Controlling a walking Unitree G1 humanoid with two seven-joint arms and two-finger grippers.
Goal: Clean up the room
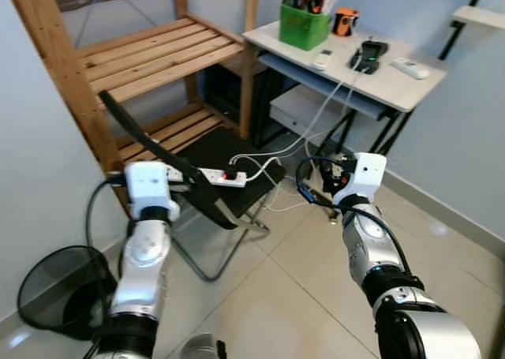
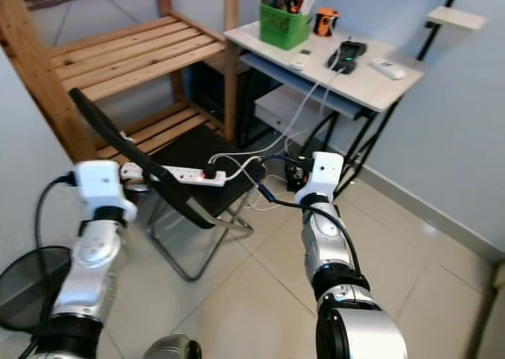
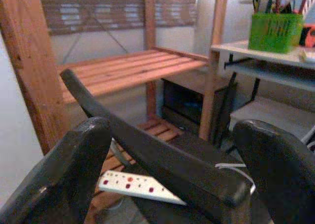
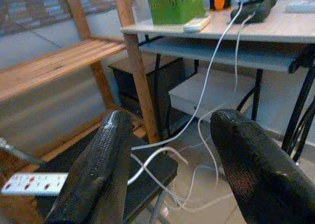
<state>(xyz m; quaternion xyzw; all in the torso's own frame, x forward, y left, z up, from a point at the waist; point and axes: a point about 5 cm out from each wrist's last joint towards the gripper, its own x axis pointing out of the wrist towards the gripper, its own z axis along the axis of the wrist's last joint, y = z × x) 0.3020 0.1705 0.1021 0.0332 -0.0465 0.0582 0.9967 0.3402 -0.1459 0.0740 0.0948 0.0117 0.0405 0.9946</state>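
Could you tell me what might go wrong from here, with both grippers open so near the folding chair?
The white power strip lies on the black folding chair with white cables running up to the white desk; moving the chair could drag the strip off and tug the desk devices. The left gripper, straddling the chair's backrest, might tip the chair.

One folding chair point(image 1: 207, 170) is seen, with one white power strip point(image 1: 223, 176) on its seat. One black mesh waste bin point(image 1: 55, 286) is counted at the near left. On the far worktop point(image 1: 394, 87), one green pen holder point(image 1: 303, 26), one orange object point(image 1: 344, 20) and two white remotes point(image 1: 410, 68) point(image 1: 323, 59) are counted. Two slatted wooden shelves point(image 1: 154, 55) point(image 1: 177, 129) are counted at the far left.
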